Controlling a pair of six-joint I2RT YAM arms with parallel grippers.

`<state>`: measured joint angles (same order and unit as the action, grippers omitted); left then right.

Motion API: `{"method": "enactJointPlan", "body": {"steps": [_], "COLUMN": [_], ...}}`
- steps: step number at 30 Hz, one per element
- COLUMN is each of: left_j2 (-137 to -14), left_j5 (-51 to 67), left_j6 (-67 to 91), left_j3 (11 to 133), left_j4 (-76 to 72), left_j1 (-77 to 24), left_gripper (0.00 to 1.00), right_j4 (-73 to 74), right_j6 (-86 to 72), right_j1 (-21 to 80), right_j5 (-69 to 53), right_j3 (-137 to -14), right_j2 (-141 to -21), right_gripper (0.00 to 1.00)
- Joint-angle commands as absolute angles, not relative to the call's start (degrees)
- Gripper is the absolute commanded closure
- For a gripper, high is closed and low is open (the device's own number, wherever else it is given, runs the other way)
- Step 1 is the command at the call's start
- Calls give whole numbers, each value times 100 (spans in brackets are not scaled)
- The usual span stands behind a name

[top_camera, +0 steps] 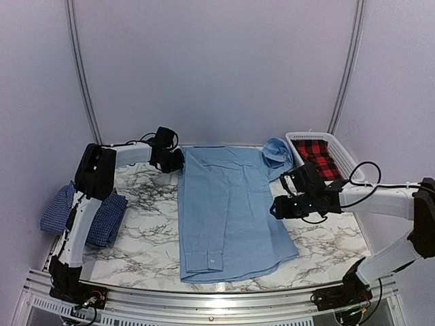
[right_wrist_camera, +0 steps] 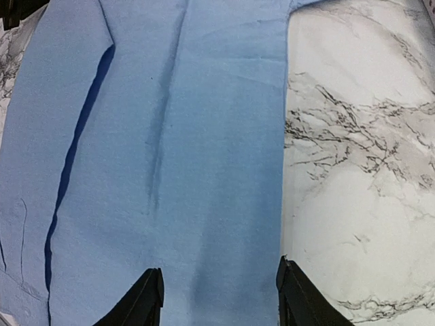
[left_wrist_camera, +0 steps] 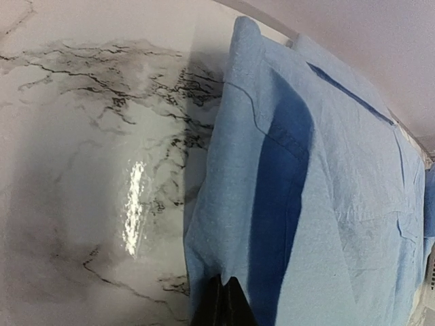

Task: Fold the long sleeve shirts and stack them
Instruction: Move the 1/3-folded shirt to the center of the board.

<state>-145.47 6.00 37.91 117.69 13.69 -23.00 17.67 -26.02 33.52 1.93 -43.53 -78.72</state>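
Note:
The plain light blue shirt [top_camera: 228, 210] lies flat down the middle of the marble table, its left sleeve folded in over the body. My left gripper [top_camera: 170, 160] is at its far left corner. In the left wrist view the gripper [left_wrist_camera: 225, 291] is shut, pinching the shirt's [left_wrist_camera: 319, 204] left edge, and the cloth puckers at the tips. My right gripper [top_camera: 281, 205] hovers at the shirt's right edge, open and empty. In the right wrist view the gripper [right_wrist_camera: 221, 299] spans the shirt's [right_wrist_camera: 170, 149] right edge. The dark blue check shirt [top_camera: 85, 214] lies folded at the table's left edge.
A white basket [top_camera: 343, 159] at the back right holds a red and black check cloth [top_camera: 318, 157]. A light blue bunch of cloth [top_camera: 277, 151] sits by the basket at the shirt's far right corner. Bare marble [top_camera: 146, 224] shows on both sides of the shirt.

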Motion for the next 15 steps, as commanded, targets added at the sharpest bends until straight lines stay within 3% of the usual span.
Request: {"method": "enactJointPlan", "body": {"steps": [1, 8, 15], "left_j2": [-14569, -14776, -15119], "left_j5": [677, 1097, 1593], "left_j6": [3709, 3641, 3476], "left_j3": [11785, 12253, 13035], "left_j4": [1495, 1510, 1705], "left_j1": [-2117, -1802, -1637], "left_gripper": [98, 100, 97], "right_j4": [1936, 2076, 2210], "right_j6": [-2865, -2936, -3482], "right_j1": [3331, 3434, 4192], "right_j5": [358, -144, 138], "right_j3": [-4261, -3895, -3585], "right_j2": [-7638, -7509, -7425], "right_gripper": [47, 47, 49]}}
